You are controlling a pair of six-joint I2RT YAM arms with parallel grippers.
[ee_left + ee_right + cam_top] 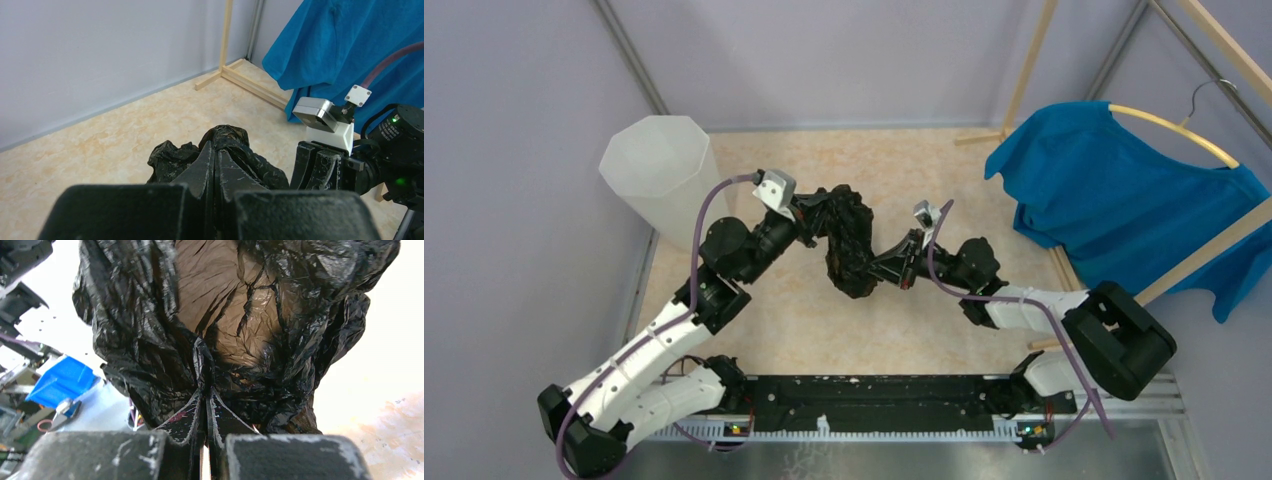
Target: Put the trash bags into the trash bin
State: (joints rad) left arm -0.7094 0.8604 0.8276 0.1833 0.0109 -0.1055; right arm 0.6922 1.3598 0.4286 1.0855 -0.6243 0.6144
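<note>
The black trash bag (pixel 848 240) hangs crumpled between my two grippers above the middle of the table. My left gripper (pixel 822 212) is shut on its upper left part; in the left wrist view the fingers (pixel 214 161) pinch a fold of the bag (pixel 240 150). My right gripper (pixel 882 270) is shut on its lower right part; in the right wrist view the bag (pixel 225 310) fills the frame, brownish where stretched, with a fold caught at my gripper (pixel 205 390). The translucent white trash bin (pixel 660 170) stands at the far left, left of my left gripper.
A blue T-shirt (pixel 1124 205) hangs on a wooden hanger and rack (pixel 1024 70) at the right. Grey walls close the left and back sides. My right arm's wrist (pixel 330 150) shows close by in the left wrist view.
</note>
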